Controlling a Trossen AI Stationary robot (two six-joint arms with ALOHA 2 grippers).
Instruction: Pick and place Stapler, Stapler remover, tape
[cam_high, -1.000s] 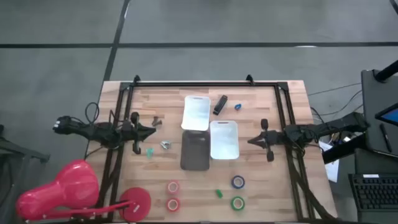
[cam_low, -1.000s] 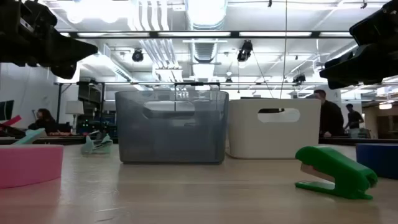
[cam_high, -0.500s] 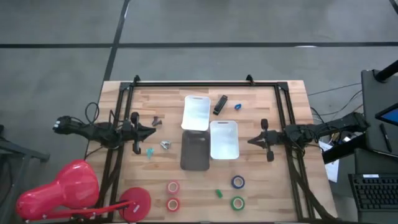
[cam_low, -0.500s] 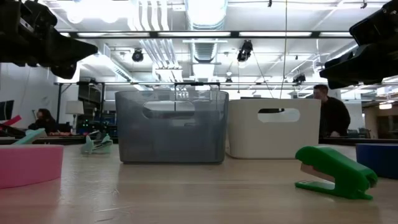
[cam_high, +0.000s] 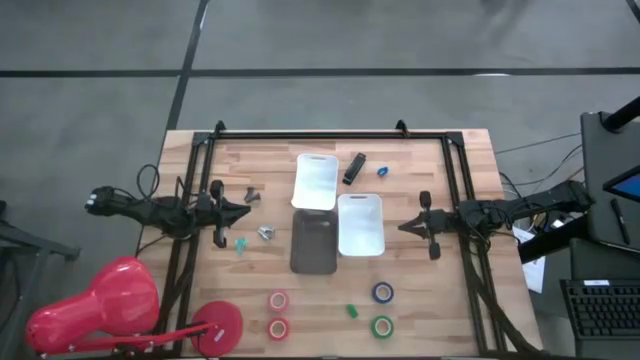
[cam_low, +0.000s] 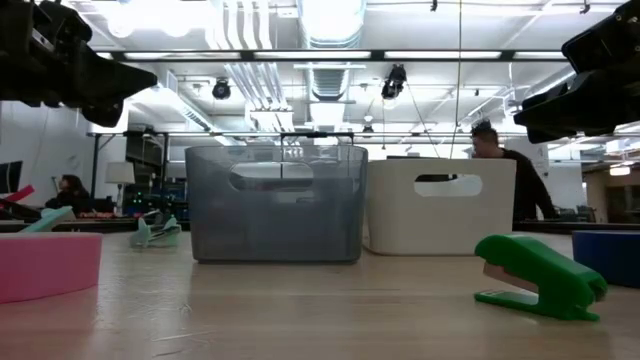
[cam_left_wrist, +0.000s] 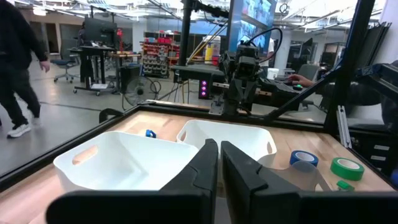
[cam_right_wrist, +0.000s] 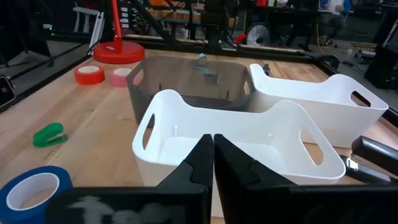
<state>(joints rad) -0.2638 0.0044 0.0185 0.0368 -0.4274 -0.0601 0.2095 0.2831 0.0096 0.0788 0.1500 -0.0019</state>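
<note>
In the high view, two red tape rolls (cam_high: 278, 300) (cam_high: 278, 327), a blue roll (cam_high: 383, 292) and a green roll (cam_high: 382, 326) lie flat near the table's near edge. A green stapler lies between them. The black stapler (cam_high: 353, 168) and a small blue remover (cam_high: 382, 171) lie near the far edge. My left gripper (cam_high: 245, 208) hovers shut over the table's left side, and my right gripper (cam_high: 405, 226) hovers shut over its right side. Both point toward the trays and touch nothing. The wrist views show each pair of fingers closed (cam_left_wrist: 217, 146) (cam_right_wrist: 213, 140).
Two white trays (cam_high: 316, 182) (cam_high: 361, 224) and a grey tray (cam_high: 314, 242) stand at the table's middle. Small dark, silver and teal removers (cam_high: 251, 195) (cam_high: 266, 233) (cam_high: 240, 244) lie near my left gripper. A black frame (cam_high: 310, 135) rims the table. People move in the room behind.
</note>
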